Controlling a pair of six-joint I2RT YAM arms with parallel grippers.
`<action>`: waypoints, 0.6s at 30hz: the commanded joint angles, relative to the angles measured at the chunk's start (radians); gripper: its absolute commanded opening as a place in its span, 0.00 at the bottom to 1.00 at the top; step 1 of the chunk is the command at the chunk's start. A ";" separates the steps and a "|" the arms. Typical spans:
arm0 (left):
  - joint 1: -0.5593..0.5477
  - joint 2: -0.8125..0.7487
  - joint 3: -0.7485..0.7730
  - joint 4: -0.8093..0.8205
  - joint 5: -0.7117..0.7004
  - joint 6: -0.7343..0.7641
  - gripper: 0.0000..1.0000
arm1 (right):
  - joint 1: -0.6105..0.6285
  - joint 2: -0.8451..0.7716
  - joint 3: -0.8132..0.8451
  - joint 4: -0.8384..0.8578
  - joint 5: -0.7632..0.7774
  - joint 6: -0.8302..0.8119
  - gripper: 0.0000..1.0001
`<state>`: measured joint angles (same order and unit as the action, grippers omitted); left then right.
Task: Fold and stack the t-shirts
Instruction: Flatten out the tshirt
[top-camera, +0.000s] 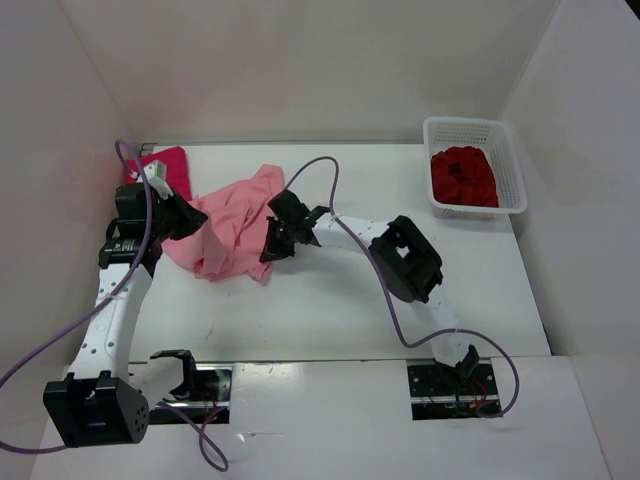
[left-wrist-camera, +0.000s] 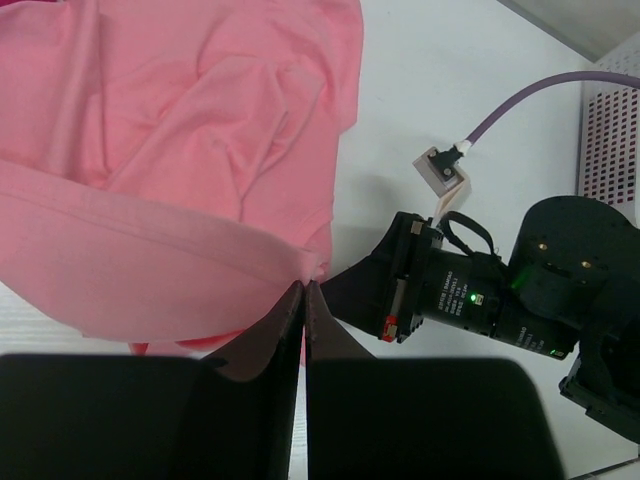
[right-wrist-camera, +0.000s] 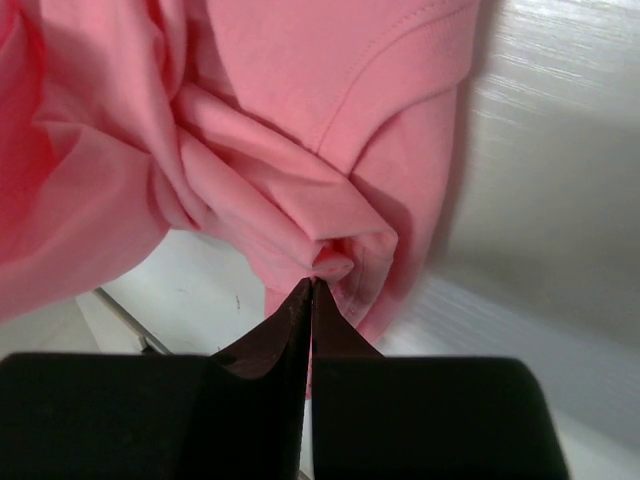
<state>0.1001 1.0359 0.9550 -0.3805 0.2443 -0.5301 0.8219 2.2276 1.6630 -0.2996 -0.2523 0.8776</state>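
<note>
Both arms grip the salmon pink t-shirt (top-camera: 235, 225), left of centre in the overhead view. The left gripper (top-camera: 188, 216), jaws pressed together, pinches a hemmed edge on the shirt's left side, while the right gripper (top-camera: 272, 248), jaws narrowed to a slit, nips a bunched fold on its right side. The cloth lies crumpled between them, so flattening it likely turns on drawing the grippers apart along that left-to-right line. The magenta t-shirt (top-camera: 160, 165) sits at upper left, and the dark crimson t-shirt (top-camera: 462, 177) is in the white basket (top-camera: 468, 124) at upper right.
</note>
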 joint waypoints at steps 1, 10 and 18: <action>-0.002 -0.023 -0.008 0.042 0.030 -0.010 0.07 | 0.000 0.014 0.053 -0.026 -0.005 -0.005 0.00; -0.002 -0.013 0.020 0.029 -0.017 -0.022 0.00 | -0.009 -0.190 -0.051 -0.061 0.061 -0.032 0.00; -0.002 0.053 0.212 -0.003 0.016 -0.102 0.00 | -0.110 -0.678 -0.175 -0.228 0.195 -0.066 0.00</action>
<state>0.1001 1.0863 1.0557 -0.4118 0.2417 -0.5819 0.7715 1.7691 1.4883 -0.4454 -0.1482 0.8417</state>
